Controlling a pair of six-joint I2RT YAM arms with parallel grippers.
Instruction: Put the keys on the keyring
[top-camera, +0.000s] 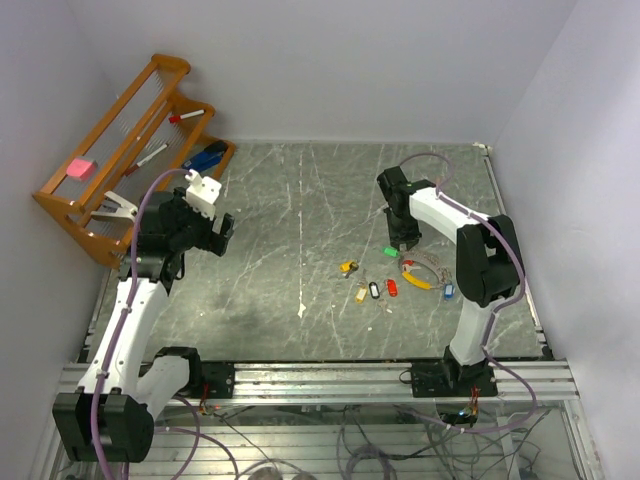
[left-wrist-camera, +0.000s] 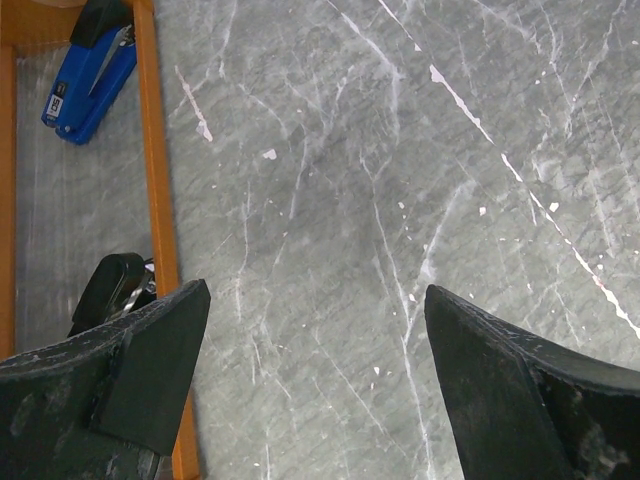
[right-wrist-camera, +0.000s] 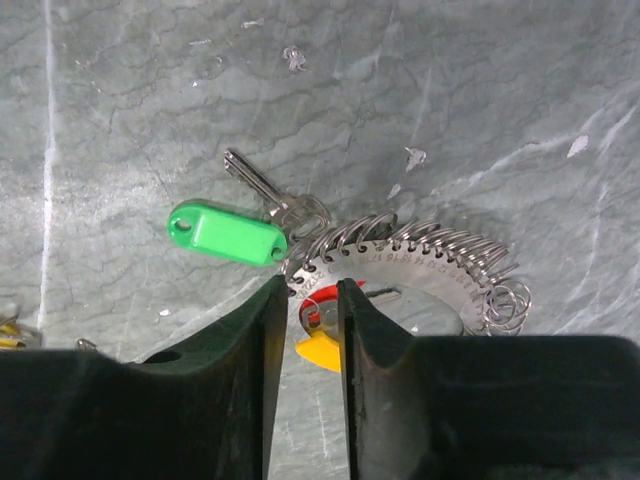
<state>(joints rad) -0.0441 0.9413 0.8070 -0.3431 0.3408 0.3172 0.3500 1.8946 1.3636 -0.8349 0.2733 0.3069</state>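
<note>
On the table (top-camera: 300, 200), right of centre, the right gripper (top-camera: 403, 245) hangs over the keys (top-camera: 374, 289) and keyring (top-camera: 418, 278). From its wrist, the left gripper (left-wrist-camera: 315, 380) gapes wide (idle). Right wrist: jaws narrow, astride the keyring's rim, grip uncertain; pinch squarely, clear of the green key (right-wrist-camera: 225, 232).

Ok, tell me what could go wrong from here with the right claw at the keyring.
1. The right claw has its jaws narrow around the edge of the keyring, thin metal lying flat on the table. It may slip out or just get pushed.
2. The green-tagged key lies right beside the rings, so it could snag and be dragged along.
3. The left claw hangs open by the wooden rack, so nothing steadies the keyring.
</note>
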